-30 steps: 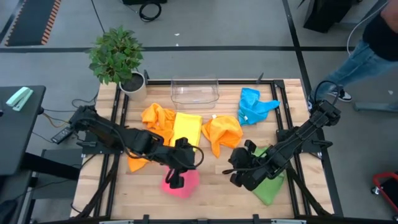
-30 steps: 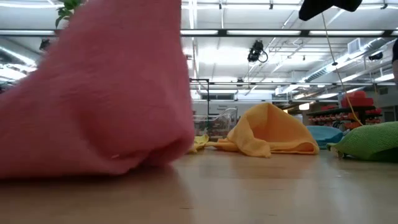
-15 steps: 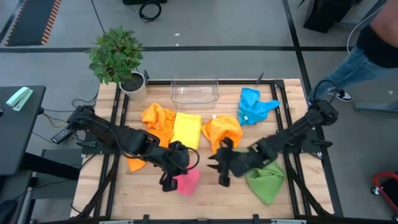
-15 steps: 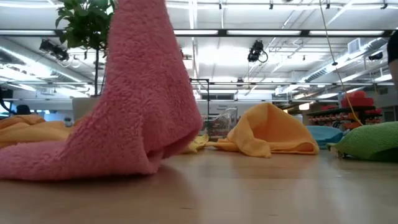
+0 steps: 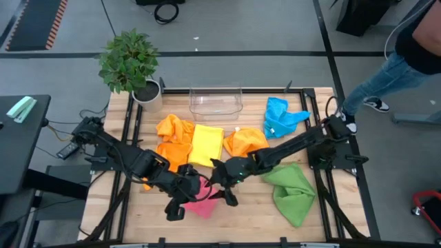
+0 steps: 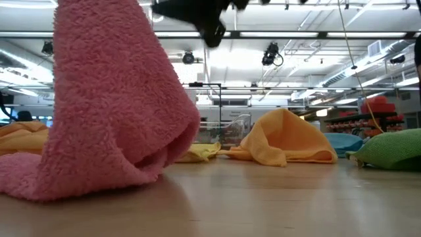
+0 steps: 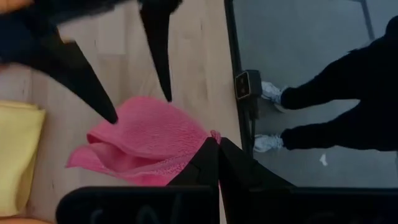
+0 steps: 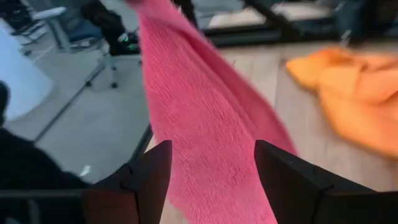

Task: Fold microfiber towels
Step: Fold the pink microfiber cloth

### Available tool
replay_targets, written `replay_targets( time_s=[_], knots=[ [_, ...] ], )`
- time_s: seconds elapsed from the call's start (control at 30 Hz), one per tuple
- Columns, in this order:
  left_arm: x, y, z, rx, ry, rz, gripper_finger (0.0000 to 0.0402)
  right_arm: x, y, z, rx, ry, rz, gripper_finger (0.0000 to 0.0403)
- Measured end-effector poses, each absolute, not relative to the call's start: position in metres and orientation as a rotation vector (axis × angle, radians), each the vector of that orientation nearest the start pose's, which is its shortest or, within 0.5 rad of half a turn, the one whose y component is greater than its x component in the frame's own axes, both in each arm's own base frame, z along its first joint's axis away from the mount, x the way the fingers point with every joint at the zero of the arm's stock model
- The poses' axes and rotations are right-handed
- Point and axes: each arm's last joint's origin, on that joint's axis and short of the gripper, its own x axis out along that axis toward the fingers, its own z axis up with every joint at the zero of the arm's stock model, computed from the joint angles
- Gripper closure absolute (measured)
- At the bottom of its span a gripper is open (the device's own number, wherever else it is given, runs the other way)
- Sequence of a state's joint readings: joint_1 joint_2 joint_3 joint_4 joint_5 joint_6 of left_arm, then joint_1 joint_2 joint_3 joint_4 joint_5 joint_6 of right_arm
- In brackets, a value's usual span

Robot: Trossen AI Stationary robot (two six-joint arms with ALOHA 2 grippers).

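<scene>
The pink towel [image 5: 204,202] stands near the table's front middle, pulled up into a peak [image 6: 112,99], with my left gripper [image 5: 189,190] shut on it. My right gripper [image 5: 223,191] hangs open just to its right. In the right wrist view the pink towel [image 8: 205,112] shows between its two fingers [image 8: 147,180]; whether they touch it I cannot tell. The green towel [image 5: 292,193] lies crumpled at the right. Two orange towels [image 5: 172,133] [image 5: 247,142], a yellow one [image 5: 207,143] and a blue one [image 5: 280,116] lie farther back. My left gripper pinches an edge of the pink towel [image 7: 210,138] between its two shut fingers, slanting down from the table's left. The held part is lifted and the cloth hangs in folds below it. The lower end [image 6: 39,181] rests on the table.
A clear plastic bin [image 5: 216,102] stands at the far edge and a potted plant [image 5: 131,65] at the far left corner. A person stands beyond the table's right side [image 5: 406,55]. Bare wood shows along the near edge [image 5: 248,220].
My right gripper has swung from the green towel toward the table's left, over to the pink towel, and turned; its fingers now stand apart. The green towel stays on the table. My left gripper has drifted toward the left, drawing the pink towel along at about the same height.
</scene>
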State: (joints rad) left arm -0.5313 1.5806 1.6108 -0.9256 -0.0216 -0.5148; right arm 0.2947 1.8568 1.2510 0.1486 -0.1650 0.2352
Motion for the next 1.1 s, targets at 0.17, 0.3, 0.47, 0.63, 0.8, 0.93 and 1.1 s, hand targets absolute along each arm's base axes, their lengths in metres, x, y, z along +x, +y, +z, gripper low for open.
replay_targets(
  time_s=[0.17,0.3,0.47,0.63,0.8,0.93,1.1],
  knots=[
    [0.279,-0.160,0.365,-0.235,0.947,-0.240,0.0397,0.405,0.131,0.195,0.223,0.574,0.398,0.0180],
    [0.279,-0.157,0.365,-0.239,0.953,-0.235,0.0395,0.403,0.144,0.183,0.220,0.605,0.365,0.0215],
    [0.279,-0.155,0.364,-0.236,0.964,-0.222,0.0397,0.393,0.159,0.186,0.190,0.630,0.336,0.0350],
    [0.281,-0.152,0.364,-0.230,0.956,-0.198,0.0396,0.367,0.164,0.211,0.165,0.707,0.180,0.0393],
    [0.282,-0.150,0.364,-0.189,0.923,-0.127,0.0397,0.326,0.166,0.259,0.103,0.700,0.070,0.0397],
    [0.287,-0.149,0.365,-0.142,0.832,-0.006,0.0397,0.287,0.160,0.302,0.102,0.637,0.010,0.0398],
    [0.306,-0.149,0.388,-0.147,0.525,-0.008,0.0396,0.240,0.148,0.348,0.133,0.501,-0.070,0.0399]
  ],
)
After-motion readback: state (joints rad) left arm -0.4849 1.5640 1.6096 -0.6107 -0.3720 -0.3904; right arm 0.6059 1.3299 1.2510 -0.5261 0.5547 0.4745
